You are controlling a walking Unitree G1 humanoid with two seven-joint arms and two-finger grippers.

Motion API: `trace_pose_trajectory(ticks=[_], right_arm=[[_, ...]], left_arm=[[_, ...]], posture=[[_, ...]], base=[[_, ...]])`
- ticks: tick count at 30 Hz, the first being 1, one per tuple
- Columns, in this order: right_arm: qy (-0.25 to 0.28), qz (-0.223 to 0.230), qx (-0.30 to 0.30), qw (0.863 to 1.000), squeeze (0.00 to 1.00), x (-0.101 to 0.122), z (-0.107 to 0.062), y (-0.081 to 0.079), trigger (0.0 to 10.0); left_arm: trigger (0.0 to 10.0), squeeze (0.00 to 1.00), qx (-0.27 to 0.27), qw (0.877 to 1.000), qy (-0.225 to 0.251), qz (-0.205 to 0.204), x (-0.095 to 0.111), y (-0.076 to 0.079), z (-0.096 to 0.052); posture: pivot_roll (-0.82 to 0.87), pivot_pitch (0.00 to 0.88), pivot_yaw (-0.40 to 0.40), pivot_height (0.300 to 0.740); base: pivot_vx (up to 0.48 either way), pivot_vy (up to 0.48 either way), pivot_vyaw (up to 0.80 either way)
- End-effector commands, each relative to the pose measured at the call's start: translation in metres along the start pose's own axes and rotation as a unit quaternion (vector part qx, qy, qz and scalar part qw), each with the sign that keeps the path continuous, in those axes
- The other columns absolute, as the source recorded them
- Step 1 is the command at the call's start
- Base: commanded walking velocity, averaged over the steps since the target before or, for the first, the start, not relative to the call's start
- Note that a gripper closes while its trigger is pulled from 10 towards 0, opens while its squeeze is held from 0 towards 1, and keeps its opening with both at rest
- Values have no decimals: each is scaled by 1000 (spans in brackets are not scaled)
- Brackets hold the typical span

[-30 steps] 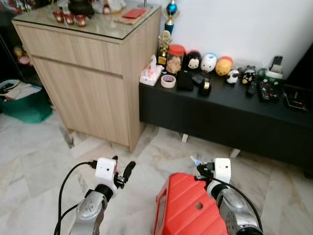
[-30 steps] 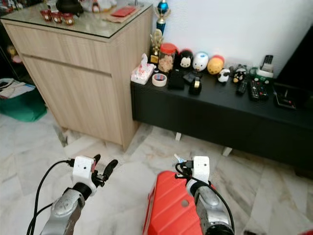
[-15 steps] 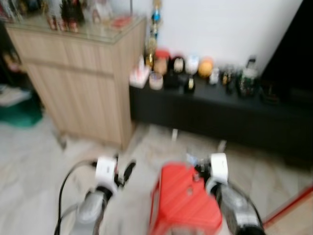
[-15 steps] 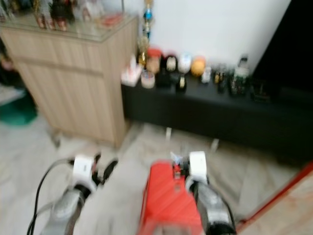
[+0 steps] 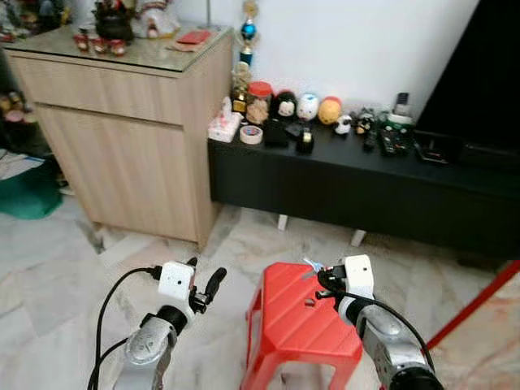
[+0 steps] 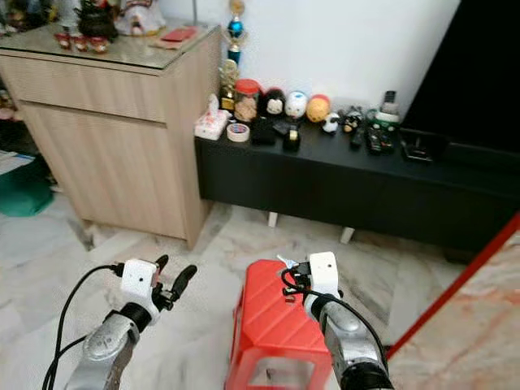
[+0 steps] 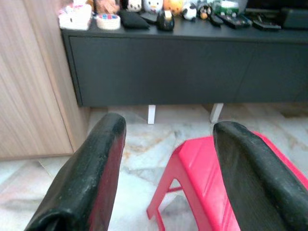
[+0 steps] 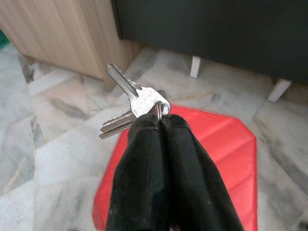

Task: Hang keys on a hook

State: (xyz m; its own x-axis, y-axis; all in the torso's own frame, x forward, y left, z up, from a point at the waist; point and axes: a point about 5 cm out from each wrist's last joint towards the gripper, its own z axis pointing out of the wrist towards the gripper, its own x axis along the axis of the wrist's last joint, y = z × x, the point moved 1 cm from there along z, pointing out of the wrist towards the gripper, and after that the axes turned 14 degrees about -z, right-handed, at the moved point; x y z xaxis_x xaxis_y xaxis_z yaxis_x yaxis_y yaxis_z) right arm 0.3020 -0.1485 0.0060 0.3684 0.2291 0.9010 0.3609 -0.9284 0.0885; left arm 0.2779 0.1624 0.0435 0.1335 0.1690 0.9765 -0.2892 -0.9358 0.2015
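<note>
Silver keys (image 8: 137,102) pinched in right gripper (image 8: 161,126)

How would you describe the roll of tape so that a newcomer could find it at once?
Start at the long black cabinet by the white wall and go to its end next to the wooden sideboard. The roll of tape lies flat there beside a tissue box, the only pale ring there.

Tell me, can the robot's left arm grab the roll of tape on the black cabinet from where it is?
Probably not yet. The left gripper hovers open over the floor, and the tape sits up on the black cabinet, well beyond it.
</note>
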Motion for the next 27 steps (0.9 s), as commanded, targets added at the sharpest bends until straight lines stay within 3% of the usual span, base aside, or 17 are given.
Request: trace_pose_trajectory(ticks=[1, 7, 27], right_arm=[[3, -8, -3, 1000, 0, 5, 1, 5, 10000], [7, -3, -11, 1000, 0, 8, 1, 8, 10000], [13, -5, -13, 1000, 0, 14, 3, 12, 10000]], left_arm=[[10000, 0, -11, 1000, -2, 3, 0, 4, 1], [10000, 0, -15, 1000, -2, 7, 1, 4, 0], [10000, 0, -22, 1000, -2, 17, 6, 3, 0]], posture=[[66, 0, -87, 740], [68, 0, -83, 740], [78, 0, -77, 740]], base=[[0, 0, 0], [-40, 0, 0], [-321, 0, 0]])
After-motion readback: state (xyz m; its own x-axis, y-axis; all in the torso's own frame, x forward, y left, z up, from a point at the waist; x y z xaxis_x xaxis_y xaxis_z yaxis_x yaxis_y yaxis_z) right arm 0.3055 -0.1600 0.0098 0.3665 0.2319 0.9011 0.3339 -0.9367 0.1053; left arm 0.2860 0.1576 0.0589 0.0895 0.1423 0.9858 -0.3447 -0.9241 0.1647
